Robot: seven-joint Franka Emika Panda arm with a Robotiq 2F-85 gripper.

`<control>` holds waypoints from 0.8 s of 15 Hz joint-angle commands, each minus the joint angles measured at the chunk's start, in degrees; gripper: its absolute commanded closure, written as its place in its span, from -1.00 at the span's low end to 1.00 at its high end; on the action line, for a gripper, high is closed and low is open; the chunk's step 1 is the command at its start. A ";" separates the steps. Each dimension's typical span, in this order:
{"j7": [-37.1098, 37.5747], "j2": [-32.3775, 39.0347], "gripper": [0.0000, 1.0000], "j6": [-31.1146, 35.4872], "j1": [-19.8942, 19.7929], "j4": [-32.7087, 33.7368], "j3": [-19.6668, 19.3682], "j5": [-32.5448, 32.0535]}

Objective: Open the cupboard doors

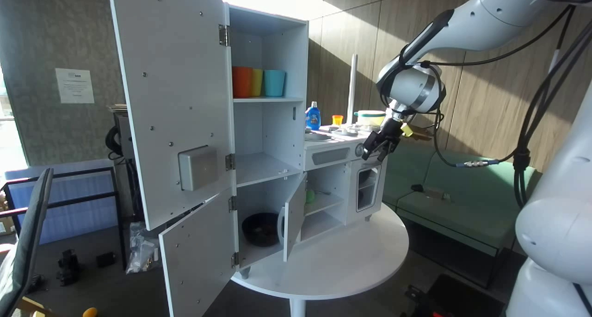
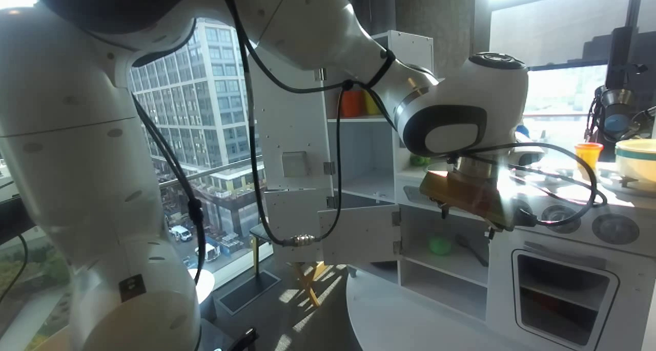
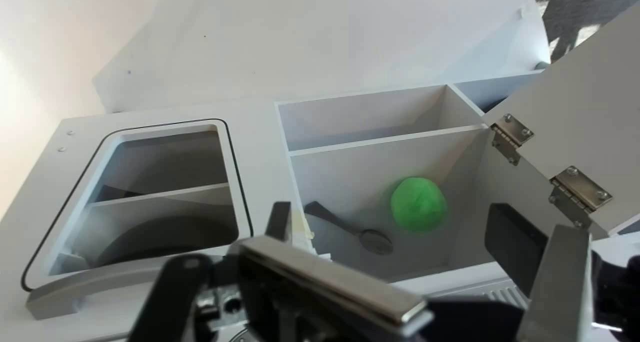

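The white play-kitchen cupboard has a tall upper door (image 1: 175, 99) standing wide open, with a lower door (image 1: 199, 257) open below it. A small middle door (image 1: 295, 220) also stands open; it shows in an exterior view (image 2: 359, 235) and at the right of the wrist view (image 3: 585, 112). The oven door (image 1: 368, 189) with its window is shut; its grey handle (image 3: 100, 284) shows in the wrist view. My gripper (image 1: 373, 157) is above and in front of the counter front, near the oven's top. In the wrist view my gripper (image 3: 398, 232) has its fingers wide apart with nothing between.
A green object (image 3: 419, 204) and a dark spoon (image 3: 350, 227) lie in the open middle compartment. A black bowl (image 1: 261, 229) sits in the lower left compartment. Cups (image 1: 274, 83) stand on the upper shelf. A blue bottle (image 1: 313, 116) stands on the counter. A white round table (image 1: 342, 261) carries the kitchen.
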 commanded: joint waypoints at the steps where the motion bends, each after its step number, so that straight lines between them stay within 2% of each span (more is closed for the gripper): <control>1: 7.86 4.74 -1.00 3.56 -2.11 4.10 0.67 2.33; 7: 24.07 13.56 -1.00 15.33 -4.46 6.10 2.42 0.97; 12: 40.70 19.13 -1.00 17.33 -6.53 11.07 2.36 -1.52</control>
